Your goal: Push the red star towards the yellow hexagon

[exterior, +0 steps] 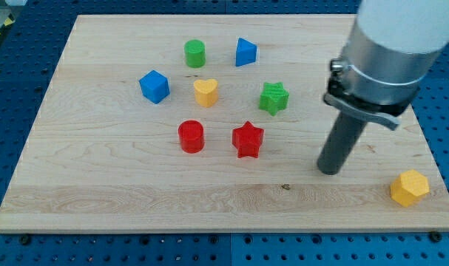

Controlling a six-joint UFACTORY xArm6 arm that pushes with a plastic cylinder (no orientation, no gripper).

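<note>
Open lane along the lower board

Between the red star-shaped block (247, 140) and the yellow hexagonal block (409, 187) near the view's bottom right, only my tip (328, 170) stands on the bare wooden board (98, 185). The red cylinder block (191, 137) crowds the star's left; the green star-shaped block (273, 97) sits above it.

Bright even light, soft shadows, sharp focus.

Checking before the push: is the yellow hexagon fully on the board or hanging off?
On the board. The yellow hexagon sits inside the board's bottom-right corner, near both edges.
</note>
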